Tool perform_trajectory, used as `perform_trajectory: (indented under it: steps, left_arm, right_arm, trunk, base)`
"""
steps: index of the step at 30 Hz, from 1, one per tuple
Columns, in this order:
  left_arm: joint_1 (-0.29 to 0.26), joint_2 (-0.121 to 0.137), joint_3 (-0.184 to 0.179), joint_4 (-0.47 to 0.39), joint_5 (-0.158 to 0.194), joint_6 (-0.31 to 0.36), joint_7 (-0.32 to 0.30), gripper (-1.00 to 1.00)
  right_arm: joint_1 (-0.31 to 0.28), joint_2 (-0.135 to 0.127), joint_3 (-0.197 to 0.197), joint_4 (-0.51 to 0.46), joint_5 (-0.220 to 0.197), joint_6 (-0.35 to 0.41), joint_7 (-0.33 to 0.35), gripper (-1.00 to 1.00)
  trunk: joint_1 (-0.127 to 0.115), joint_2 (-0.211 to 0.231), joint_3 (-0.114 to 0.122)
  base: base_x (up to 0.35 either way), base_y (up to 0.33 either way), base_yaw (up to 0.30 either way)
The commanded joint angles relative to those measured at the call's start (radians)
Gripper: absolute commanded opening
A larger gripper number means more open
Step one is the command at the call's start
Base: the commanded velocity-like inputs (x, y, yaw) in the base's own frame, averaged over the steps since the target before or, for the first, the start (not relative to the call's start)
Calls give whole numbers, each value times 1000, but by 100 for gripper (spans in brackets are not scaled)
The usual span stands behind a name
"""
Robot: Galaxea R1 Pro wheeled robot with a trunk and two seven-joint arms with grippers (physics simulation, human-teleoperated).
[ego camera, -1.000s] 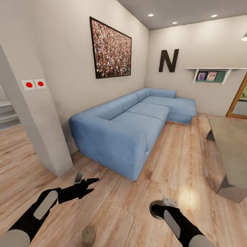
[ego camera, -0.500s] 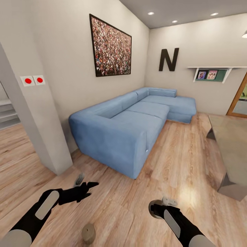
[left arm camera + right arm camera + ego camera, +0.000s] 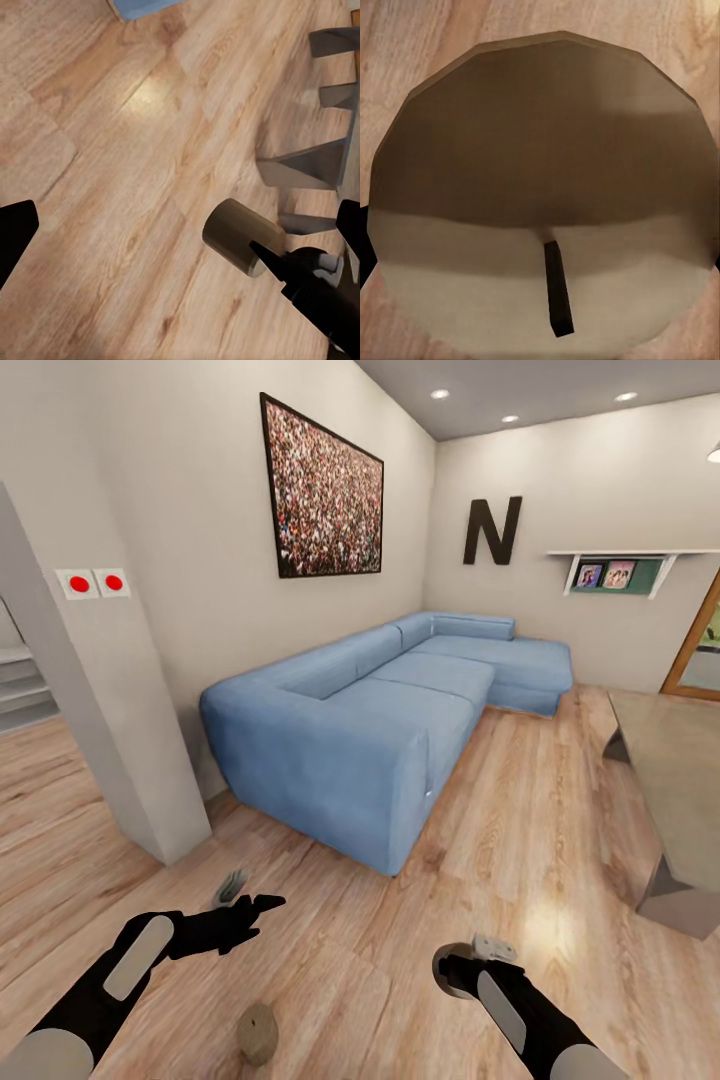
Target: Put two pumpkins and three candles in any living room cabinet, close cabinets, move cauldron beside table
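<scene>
Two arms over wood floor [image 3: 520,810]; blue sofa [image 3: 370,730] ahead.

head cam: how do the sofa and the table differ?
The sofa is blue, upholstered, L-shaped; the table is grey, flat-topped, on angled legs. The sofa hugs the wall; the table stands out in the room. Both sit on the wood floor.
</scene>
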Motion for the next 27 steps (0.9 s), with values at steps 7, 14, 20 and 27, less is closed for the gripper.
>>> perform_trajectory:
  steps: [7,14,20,27]
  left_arm:
    - [-1,1,-5,0,-3,0,-3,100]
    - [-1,-26,-15,0,-7,-6,126,100]
    - [-1,-41,-16,0,-9,-8,188,100]
    - [-1,-42,-17,0,-10,-8,194,100]
  right_arm:
    - [-1,-2,9,-10,-11,6,-5,-100]
    - [13,-6,-33,-496,-24,198,40,-100]
    - [46,-6,-86,-673,-25,295,42,-100]
    - [85,-6,-90,-811,-26,385,43,-100]
  trunk:
    - [27,-50,-23]
    - [54,-99,-45]
    - [77,-141,-64]
    - [103,-190,-86]
  base:
    - [0,0,0]
    - [0,0,0]
    - [0,0,0]
    - [0,0,0]
